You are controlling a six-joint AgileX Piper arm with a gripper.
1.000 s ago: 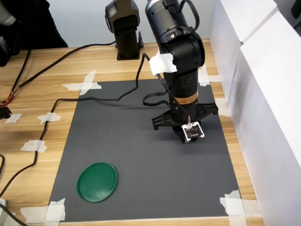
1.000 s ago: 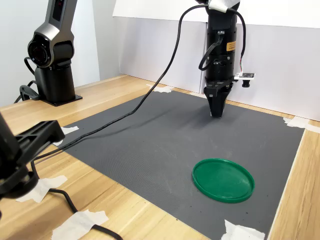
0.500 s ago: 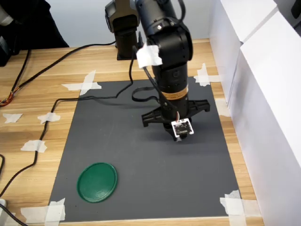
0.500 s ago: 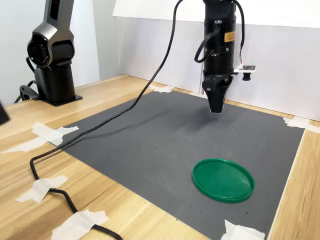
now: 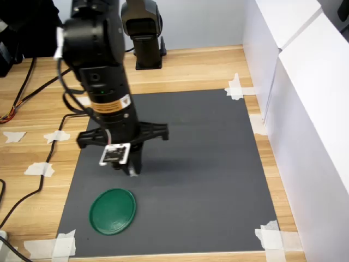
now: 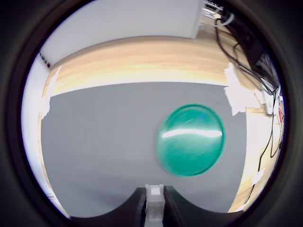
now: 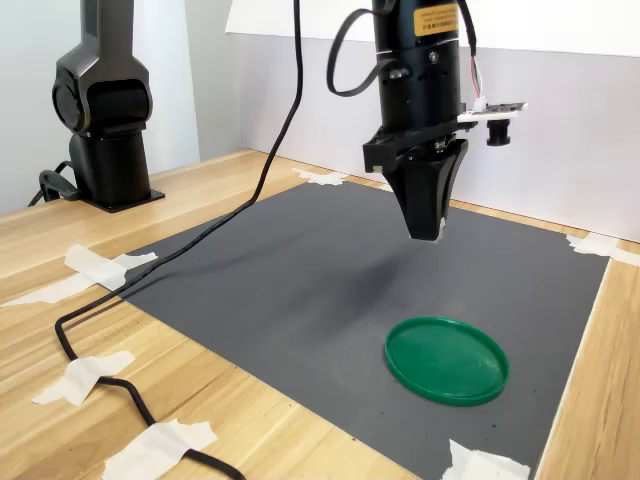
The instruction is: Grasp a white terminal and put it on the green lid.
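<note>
Green lid [image 5: 113, 211] lies flat on the grey mat [image 5: 207, 180], at the near left of the mat in the first exterior view and toward the near right [image 7: 446, 359] in the second exterior view; in the wrist view [image 6: 191, 140] it shows blurred, with a bright streak across it. Gripper [image 5: 132, 168] points straight down, raised off the mat, just beyond the lid's far edge in the first exterior view; in the second exterior view its tip [image 7: 431, 228] hangs above the mat, farther back than the lid and apart from it. Jaws closed down to a narrow taper, clamped on the terminal [image 6: 154, 199]: in the wrist view the small white block sits pinched between the two dark fingers [image 6: 137, 208], with the lid ahead of it. Terminal small but visible between the fingertips in both exterior views. Small camera board [image 5: 114, 154] is fixed to the wrist, a yellow label [image 5: 112, 103] higher on the arm. Second arm's dark base [image 5: 146, 33] stands on the wooden table [image 5: 191, 68] at the far side, well apart. Black cable [image 7: 150, 280] runs across the mat's left side in the second exterior view; white tape [image 5: 236, 87] holds the mat corners. White wall [image 5: 305, 109] borders the first exterior view's right.
</note>
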